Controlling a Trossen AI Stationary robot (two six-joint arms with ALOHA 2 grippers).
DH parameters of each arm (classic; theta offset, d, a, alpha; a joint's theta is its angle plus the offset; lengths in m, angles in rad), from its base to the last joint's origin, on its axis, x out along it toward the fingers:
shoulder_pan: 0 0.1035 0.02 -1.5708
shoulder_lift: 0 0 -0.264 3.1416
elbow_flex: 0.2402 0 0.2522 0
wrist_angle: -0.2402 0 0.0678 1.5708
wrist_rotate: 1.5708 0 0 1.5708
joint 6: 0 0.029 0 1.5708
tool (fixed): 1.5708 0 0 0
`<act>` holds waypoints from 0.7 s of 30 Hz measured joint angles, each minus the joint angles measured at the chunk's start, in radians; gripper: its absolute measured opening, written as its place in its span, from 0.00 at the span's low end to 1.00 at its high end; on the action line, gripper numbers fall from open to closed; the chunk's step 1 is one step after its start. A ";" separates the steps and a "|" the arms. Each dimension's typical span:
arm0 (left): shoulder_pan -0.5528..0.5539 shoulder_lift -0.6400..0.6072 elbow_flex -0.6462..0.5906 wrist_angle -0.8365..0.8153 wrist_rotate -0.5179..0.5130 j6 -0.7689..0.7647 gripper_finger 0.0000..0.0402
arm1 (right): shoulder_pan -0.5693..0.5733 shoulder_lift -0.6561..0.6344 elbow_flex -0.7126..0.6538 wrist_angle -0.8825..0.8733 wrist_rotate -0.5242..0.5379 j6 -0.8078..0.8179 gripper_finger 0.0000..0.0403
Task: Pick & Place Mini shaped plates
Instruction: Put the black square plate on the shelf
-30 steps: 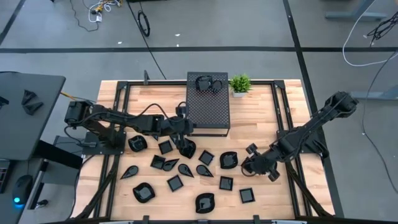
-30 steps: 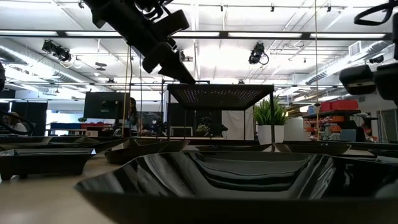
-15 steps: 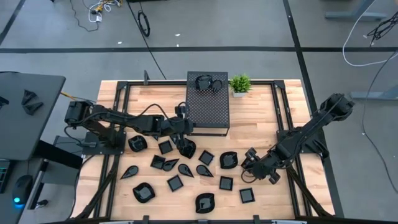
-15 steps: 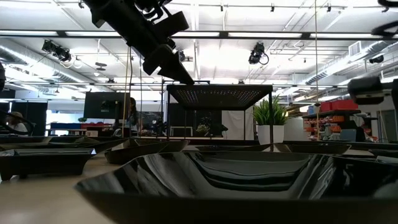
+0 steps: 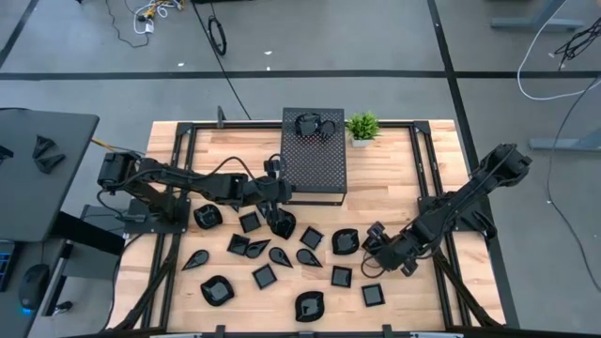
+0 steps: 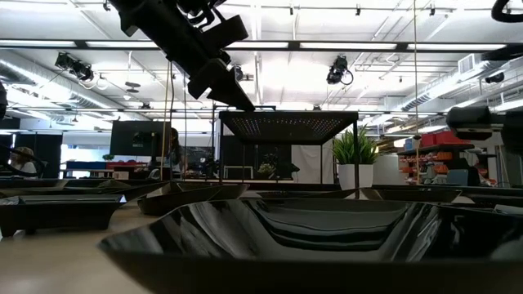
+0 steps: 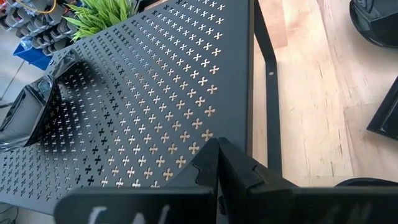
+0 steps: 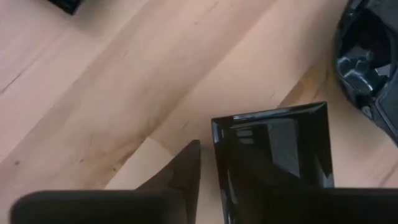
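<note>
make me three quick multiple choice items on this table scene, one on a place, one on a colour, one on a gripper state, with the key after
1. Where does the small potted plant stand?
A. beside the perforated box, at the table's far edge
B. among the plates near the front
C. on the floor

2. What colour are the mini shaped plates?
A. white
B. glossy black
C. green

3. How is the left gripper?
A. wide open
B. shut on the box's edge
C. holding the plant

Key: 1 A, the high view shows the plant right by the box's far corner. 2 B, every dish on the wood is shiny black. 3 B, the left wrist view shows its fingers together on the box's edge.
</note>
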 joint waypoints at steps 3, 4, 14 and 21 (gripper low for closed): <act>-0.003 0.000 0.000 0.000 -0.002 0.000 0.03 | 0.000 0.000 0.003 -0.002 0.003 0.022 0.13; -0.007 0.000 0.000 0.000 -0.004 0.000 0.03 | 0.000 0.000 0.007 -0.004 0.002 0.030 0.10; -0.051 -0.056 -0.001 -0.151 -0.118 -0.062 0.03 | -0.011 -0.046 0.196 -0.159 -0.015 0.244 0.02; -0.032 -0.099 -0.004 -0.175 -0.009 -0.105 0.03 | -0.072 -0.071 0.432 -0.375 0.032 0.343 0.01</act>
